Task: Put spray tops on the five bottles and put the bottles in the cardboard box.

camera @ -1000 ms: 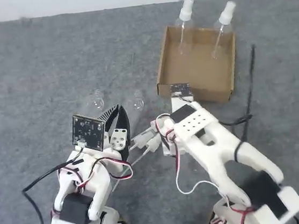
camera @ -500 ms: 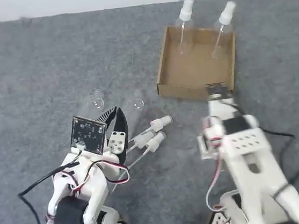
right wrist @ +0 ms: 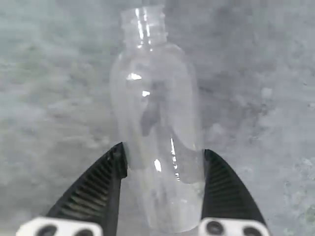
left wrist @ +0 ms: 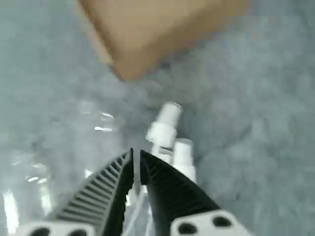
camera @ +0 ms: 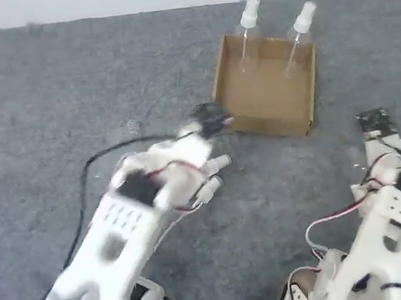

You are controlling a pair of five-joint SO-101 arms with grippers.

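bright, soft, even light; the cardboard box [camera: 266,124] throws a thin shadow beside its near wall; white glints streak the clear bottle [right wrist: 157,123].

Open carpet [camera: 284,184] separates arms; left arm [camera: 142,207] overhangs spray tops [camera: 217,165].
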